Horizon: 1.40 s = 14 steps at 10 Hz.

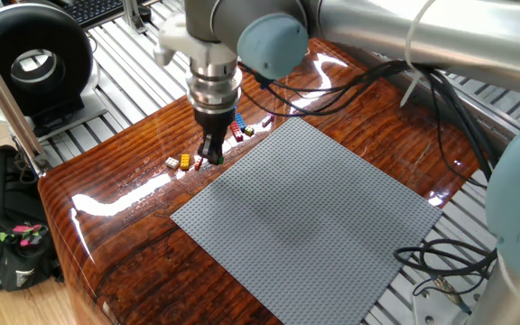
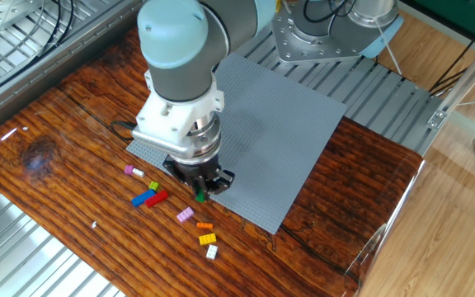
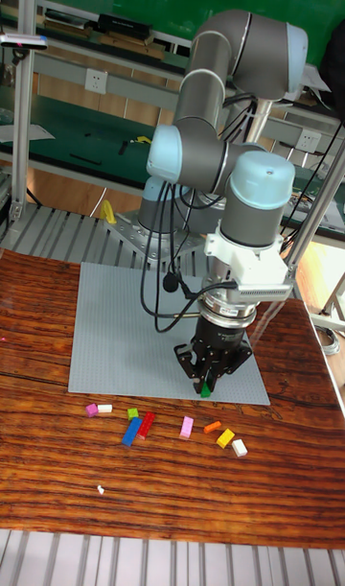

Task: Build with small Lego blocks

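Gripper (image 3: 205,383) pinched on a green brick (image 3: 205,390), held up over the near edge of the grey baseplate (image 3: 115,341). Pointing down, a bit tilted. Other small Lego blocks in a loose row on the wooden table (image 3: 57,490), just in front of the baseplate: pink (image 3: 92,410), white (image 3: 104,409), green (image 3: 133,413), blue (image 3: 130,432), red (image 3: 146,425), pink (image 3: 186,427), orange (image 3: 212,426), yellow (image 3: 225,437), white (image 3: 239,447). None on the baseplate. Black bag (image 1: 5,230) on the floor beside the table.

Glossy varnished wooden tabletop (image 2: 81,124) with glare; matt grey studded plastic baseplate (image 2: 295,124); smooth shiny plastic Lego blocks (image 3: 182,426); ribbed bare-metal bench (image 1: 120,54); smooth metal arm tube (image 1: 422,32).
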Each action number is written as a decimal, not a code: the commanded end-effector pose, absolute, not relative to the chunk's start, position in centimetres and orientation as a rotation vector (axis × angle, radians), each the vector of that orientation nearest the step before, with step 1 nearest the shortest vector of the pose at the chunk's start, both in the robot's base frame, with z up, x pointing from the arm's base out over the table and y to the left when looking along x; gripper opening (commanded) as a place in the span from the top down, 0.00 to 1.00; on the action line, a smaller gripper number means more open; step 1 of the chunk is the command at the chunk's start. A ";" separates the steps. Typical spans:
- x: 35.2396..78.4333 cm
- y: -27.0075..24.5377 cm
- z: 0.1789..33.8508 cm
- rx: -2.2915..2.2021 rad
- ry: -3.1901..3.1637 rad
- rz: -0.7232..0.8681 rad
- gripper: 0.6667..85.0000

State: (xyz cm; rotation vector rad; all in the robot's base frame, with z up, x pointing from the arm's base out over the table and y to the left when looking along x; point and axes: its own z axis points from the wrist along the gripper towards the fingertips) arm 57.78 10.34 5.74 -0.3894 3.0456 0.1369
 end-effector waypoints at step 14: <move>55.3 7.3 4.5 -0.251 3.051 0.038 0.99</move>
